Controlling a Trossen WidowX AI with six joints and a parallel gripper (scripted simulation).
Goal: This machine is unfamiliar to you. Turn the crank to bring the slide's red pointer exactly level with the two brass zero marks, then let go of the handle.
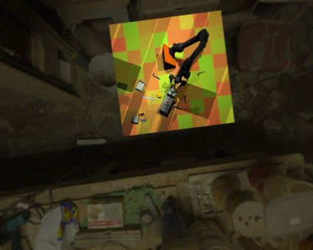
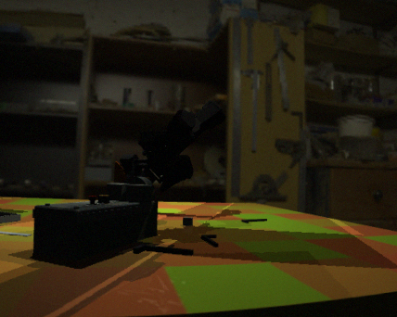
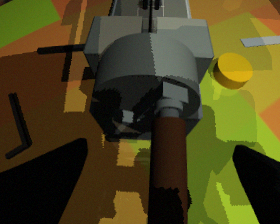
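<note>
Open end effector straddles brown crank handle

A checkered surface carries everything. Over it bends the black arm, reaching toward the crank end of the long grey machine. The end effector has its fingers wide apart with nothing clamped between them; in the wrist view the brown handle appears in the gap, nearer the right-hand side of that view's middle. The handle joins the round grey hub at the machine's end. Smaller still, a white-topped square piece lies apart from the machine, a yellow disc lies near it, and a dark L-shaped key lies on its other side. The red pointer's level against the brass marks cannot be told.
</note>
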